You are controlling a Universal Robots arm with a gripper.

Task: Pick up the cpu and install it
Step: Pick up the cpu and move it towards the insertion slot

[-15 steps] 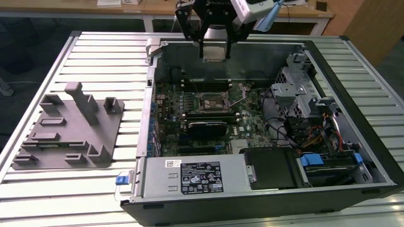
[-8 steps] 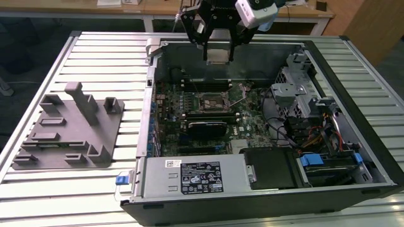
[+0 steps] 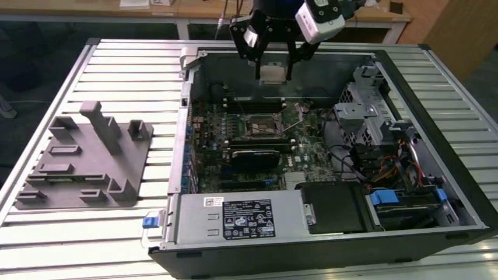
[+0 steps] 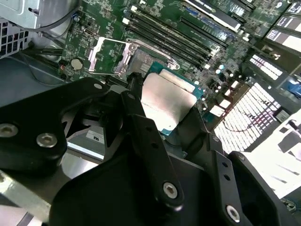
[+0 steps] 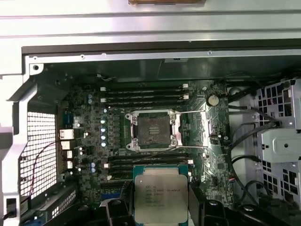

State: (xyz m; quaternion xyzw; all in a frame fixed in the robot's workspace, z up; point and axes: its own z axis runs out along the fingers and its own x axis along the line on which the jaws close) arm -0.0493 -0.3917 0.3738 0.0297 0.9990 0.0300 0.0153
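Item, nearest: open desktop computer case (image 3: 311, 259) lying on its side on a slatted metal worktop (image 3: 116, 64). The power supply (image 3: 233, 219) with a white label sits against the case's near wall, and a blue-latched drive bay (image 3: 400, 201) is beside it toward the exterior view's right. Item, on the worktop at the exterior view's left, well apart from the case: grey fixture block (image 3: 86, 157) with upright posts. Item, mid-case: green motherboard (image 3: 233, 116). Its cpu socket (image 5: 153, 130) is uncovered, with the metal load plate (image 4: 110, 56) swung up beside it and rows of black memory slots (image 5: 141, 94) on either side. Item, high above the motherboard: gripper (image 3: 272, 76), black fingers (image 4: 150, 146) pinching the cpu (image 5: 161, 197) by opposite edges. The cpu is held level in the air with its silver lid uppermost and its green rim showing. It is clear of the board and held high, roughly above the socket. Item, farthest: wooden desk (image 3: 195, 11) beyond the worktop.
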